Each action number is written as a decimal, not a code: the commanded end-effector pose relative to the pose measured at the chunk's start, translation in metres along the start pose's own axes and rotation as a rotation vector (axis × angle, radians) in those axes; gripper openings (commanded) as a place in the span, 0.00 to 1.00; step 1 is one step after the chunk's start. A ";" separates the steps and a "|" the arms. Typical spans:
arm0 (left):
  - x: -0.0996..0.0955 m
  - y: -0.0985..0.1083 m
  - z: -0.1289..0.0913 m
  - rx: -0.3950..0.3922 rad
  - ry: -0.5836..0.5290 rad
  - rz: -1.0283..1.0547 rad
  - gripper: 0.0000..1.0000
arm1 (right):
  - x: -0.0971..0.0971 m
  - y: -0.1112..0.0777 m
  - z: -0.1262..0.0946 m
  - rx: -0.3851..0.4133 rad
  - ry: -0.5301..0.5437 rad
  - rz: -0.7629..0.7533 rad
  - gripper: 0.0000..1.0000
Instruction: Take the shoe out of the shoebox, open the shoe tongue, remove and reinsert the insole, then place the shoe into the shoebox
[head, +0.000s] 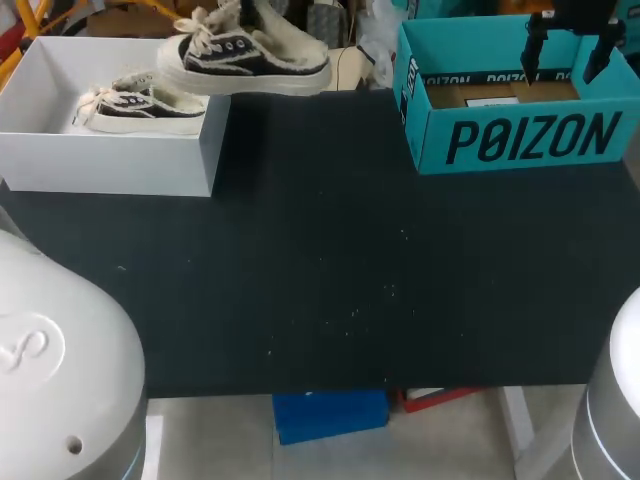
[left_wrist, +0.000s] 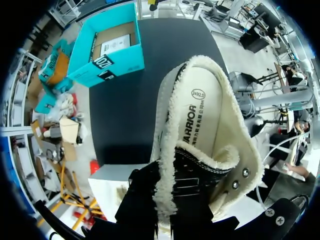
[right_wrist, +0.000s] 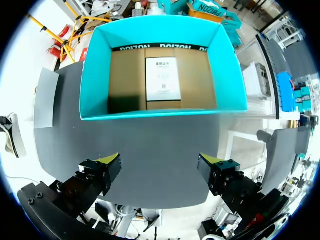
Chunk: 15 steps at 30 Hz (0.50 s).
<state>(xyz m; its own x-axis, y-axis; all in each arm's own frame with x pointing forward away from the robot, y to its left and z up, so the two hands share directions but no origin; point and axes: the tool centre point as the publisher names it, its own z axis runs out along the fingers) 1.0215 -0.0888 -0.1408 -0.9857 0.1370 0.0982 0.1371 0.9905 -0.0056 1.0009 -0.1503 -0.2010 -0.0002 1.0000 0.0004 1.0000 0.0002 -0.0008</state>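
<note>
Shoebox country: the black table (head: 330, 280) carries the white shoebox (head: 110, 165) at its far left, lidless, and a teal box (head: 520, 140) at its far right, also open, with a brown cardboard floor and a white sheet (right_wrist: 162, 77) lying flat on it. One fleece-lined shoe (head: 250, 60) hangs above the white shoebox's far right corner, clear of the table; the left gripper (left_wrist: 170, 205) is clamped on its laced front, fleece edge squeezed between the black fingers; the cream insole (left_wrist: 202, 115) shows inside it. A second shoe (head: 140, 105) lies inside the white shoebox. The right gripper (right_wrist: 160, 162) hangs over the teal box's near wall, fingers spread wide, holding nothing.
</note>
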 end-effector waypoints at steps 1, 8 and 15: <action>0.009 -0.066 0.035 -0.040 0.005 -0.007 0.00 | 0.000 0.000 0.000 0.000 0.000 0.000 1.00; 0.018 -0.106 0.073 -0.009 0.020 -0.030 0.00 | 0.000 0.000 0.000 0.000 0.000 0.000 1.00; 0.024 -0.129 0.121 0.020 0.083 -0.019 0.00 | 0.000 0.000 0.000 0.000 0.000 0.000 1.00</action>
<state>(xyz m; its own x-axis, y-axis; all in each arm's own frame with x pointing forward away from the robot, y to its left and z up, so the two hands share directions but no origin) 0.9670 -0.2047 -0.2316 -0.9787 0.1173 0.1683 0.1158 0.9931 -0.0187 1.0009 -0.1503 -0.2010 -0.0003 1.0000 0.0004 1.0000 0.0003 -0.0008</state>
